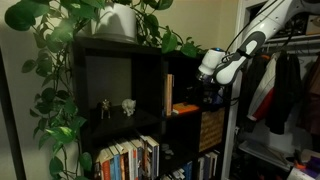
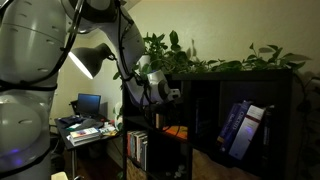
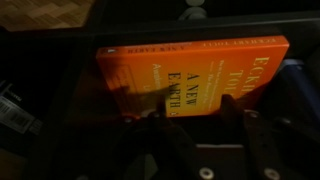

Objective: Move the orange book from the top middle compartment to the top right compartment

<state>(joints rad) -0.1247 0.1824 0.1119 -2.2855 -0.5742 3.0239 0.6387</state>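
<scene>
The orange book (image 3: 190,70) fills the wrist view, its bright cover with dark print facing the camera inside a black-walled cubby. In both exterior views only an orange sliver of it shows, low in the top middle compartment (image 1: 183,90), lying flat (image 1: 186,107) (image 2: 176,130). My gripper (image 3: 185,112) is at the book's near edge with its two dark fingers spread wide over the cover, open. From outside, the gripper (image 1: 212,88) (image 2: 166,95) is at the front of the shelf unit. The top right compartment (image 2: 245,120) holds blue books.
A thin tan upright book (image 1: 170,95) stands beside the orange book. Small figurines (image 1: 116,107) stand in the wide cubby. A woven brown basket (image 1: 211,128) sits below the gripper. Pale-spined books (image 1: 128,160) fill the lower row. Plant leaves (image 1: 60,60) hang over the shelf top.
</scene>
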